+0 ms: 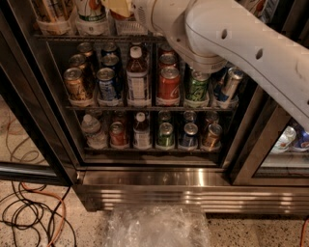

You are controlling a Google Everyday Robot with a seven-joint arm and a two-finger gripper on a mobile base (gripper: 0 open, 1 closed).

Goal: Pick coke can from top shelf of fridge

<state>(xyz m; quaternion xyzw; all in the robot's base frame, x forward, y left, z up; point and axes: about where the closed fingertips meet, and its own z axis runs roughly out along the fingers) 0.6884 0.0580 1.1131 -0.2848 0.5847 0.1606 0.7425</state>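
The coke can (169,84), red with a silver lid, stands in a white tray on the top shelf (145,108), the upper of two wire racks of cans in the fridge (154,179). A second red can (167,60) stands right behind it. My gripper (118,7) is at the picture's top edge, up and left of the coke can, in front of the tubs on a higher rack. Only its tan end shows. The white arm (231,43) crosses the upper right and hides part of the green can's row.
On the coke can's rack are a gold can (76,84), a blue can (106,83), a bottle (138,77), a green can (198,87) and a tilted can (228,86). A lower rack (149,149) holds more drinks. Cables (34,212) and crumpled plastic (154,226) lie on the floor.
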